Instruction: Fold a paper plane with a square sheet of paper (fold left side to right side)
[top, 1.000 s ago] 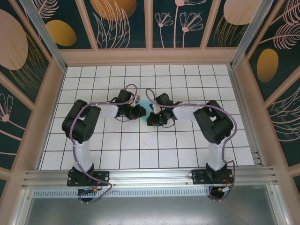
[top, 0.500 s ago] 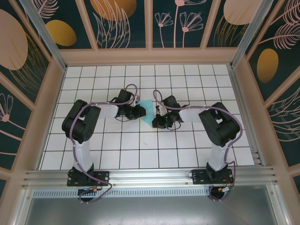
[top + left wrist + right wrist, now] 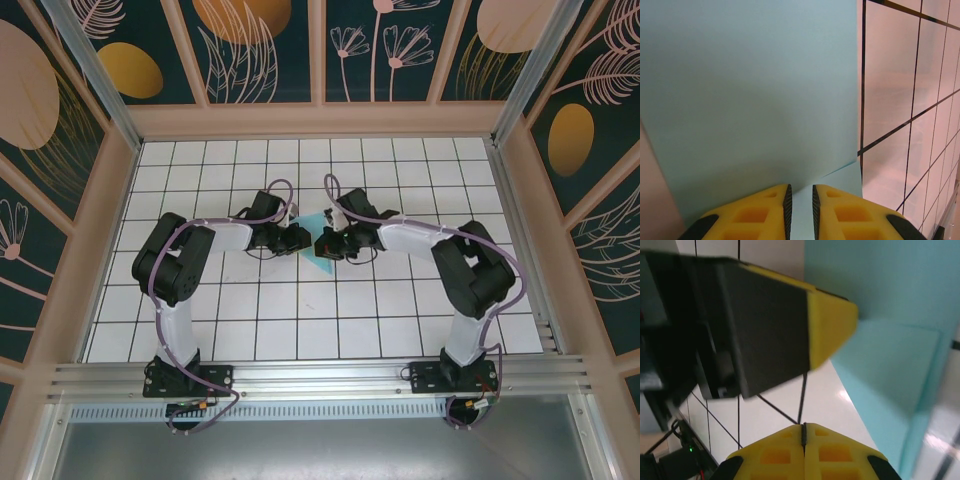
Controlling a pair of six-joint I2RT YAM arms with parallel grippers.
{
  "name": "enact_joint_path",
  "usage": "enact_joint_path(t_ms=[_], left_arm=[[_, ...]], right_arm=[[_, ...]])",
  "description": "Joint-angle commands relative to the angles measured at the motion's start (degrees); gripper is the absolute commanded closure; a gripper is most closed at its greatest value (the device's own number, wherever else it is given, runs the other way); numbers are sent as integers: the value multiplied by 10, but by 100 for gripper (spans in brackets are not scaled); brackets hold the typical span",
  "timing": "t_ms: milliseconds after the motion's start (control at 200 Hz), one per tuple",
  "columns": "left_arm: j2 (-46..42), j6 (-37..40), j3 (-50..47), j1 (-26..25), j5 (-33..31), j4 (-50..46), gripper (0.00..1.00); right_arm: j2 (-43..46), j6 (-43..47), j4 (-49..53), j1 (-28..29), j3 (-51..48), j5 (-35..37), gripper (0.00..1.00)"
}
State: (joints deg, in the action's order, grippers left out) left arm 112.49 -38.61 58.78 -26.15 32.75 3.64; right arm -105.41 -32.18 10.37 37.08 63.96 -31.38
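Turquoise square sheet of paper (image 3: pixel 320 263) lies near the middle of the gridded counter (image 3: pixel 250 320), between the two wrists, which meet over it from either side. In the overhead view only a small part of it is exposed; the rest sits under the arms.

The left gripper (image 3: pixel 800 200) comes onto the sheet from its left side. Its fingers stand a narrow gap apart, and turquoise shows through that gap. From the left wrist, the paper spreads away ahead of the tips as a broad plain surface, with a second layer peeking out at its lower edge, so part of it seems to be doubled over. I judge these tips are there to pin the sheet so that it cannot slide. Whether they actually pinch an edge I cannot tell.

The right gripper (image 3: pixel 803 432) has its fingers pressed fully together with nothing between them. It hangs over the sheet just inside its edge, close to the left fingers. Closed like this it probably serves as a blunt pusher for nudging a flap or running along a crease, not for grasping.

Folding looks under way, with no dart shape yet.
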Motion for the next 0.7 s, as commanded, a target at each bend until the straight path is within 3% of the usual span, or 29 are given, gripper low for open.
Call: enact_joint_path(t_ms=[0, 691], left_arm=[[41, 19, -20, -3, -51, -43, 78], [51, 22, -16, -3, -54, -41, 78]], right_arm=[[-38, -47, 7, 8, 23, 36, 96], [-56, -65, 79, 34, -10, 103, 100]])
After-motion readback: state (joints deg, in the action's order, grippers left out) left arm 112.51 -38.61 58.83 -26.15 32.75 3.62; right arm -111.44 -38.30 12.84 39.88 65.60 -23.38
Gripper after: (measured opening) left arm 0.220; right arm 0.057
